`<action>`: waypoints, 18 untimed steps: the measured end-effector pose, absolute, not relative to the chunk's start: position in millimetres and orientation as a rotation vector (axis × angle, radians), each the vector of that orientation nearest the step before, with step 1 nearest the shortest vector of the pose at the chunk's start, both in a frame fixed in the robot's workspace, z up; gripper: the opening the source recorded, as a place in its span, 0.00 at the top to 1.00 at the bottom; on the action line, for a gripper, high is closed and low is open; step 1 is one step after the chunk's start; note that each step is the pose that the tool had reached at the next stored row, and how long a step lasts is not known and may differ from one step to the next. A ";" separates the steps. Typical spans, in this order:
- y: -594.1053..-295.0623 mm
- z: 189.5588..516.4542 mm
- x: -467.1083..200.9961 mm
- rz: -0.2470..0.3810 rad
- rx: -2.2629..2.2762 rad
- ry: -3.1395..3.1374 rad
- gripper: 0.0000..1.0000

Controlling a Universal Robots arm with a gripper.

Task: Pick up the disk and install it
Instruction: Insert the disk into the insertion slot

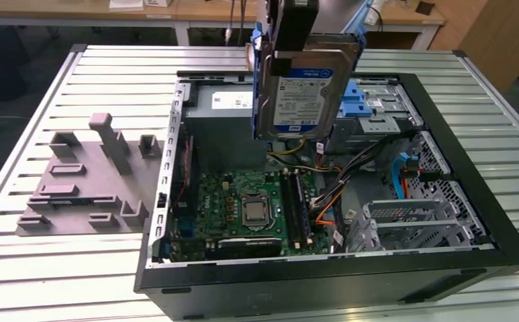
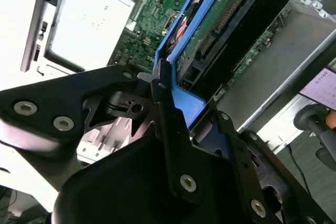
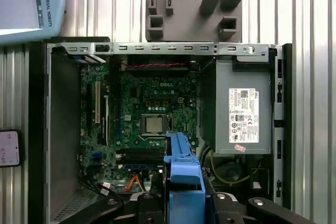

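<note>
Jaws: clamped on the upper end of the disk (image 1: 299, 90).
Where: the disk hangs in the air over the open computer case (image 1: 331, 285), near the drive cage (image 1: 380, 111) but not touching it.
Axis: the long axis is near upright, the label faces the exterior view, and the connector end seems to point up.
Risk: a loose grip could drop it onto the motherboard (image 1: 241, 201); a tilted descent could snag the cables (image 1: 366, 161).
</note>
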State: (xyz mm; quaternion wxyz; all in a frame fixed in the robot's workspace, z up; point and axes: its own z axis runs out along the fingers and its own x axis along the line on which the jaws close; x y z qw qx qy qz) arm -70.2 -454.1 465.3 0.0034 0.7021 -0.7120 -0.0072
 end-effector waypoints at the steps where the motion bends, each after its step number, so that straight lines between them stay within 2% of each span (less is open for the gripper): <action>1: -457.4 465.1 -70.1 -0.022 2.201 -2.232 0.64; 18: -508.4 464.3 -65.3 -0.022 2.200 -2.231 0.64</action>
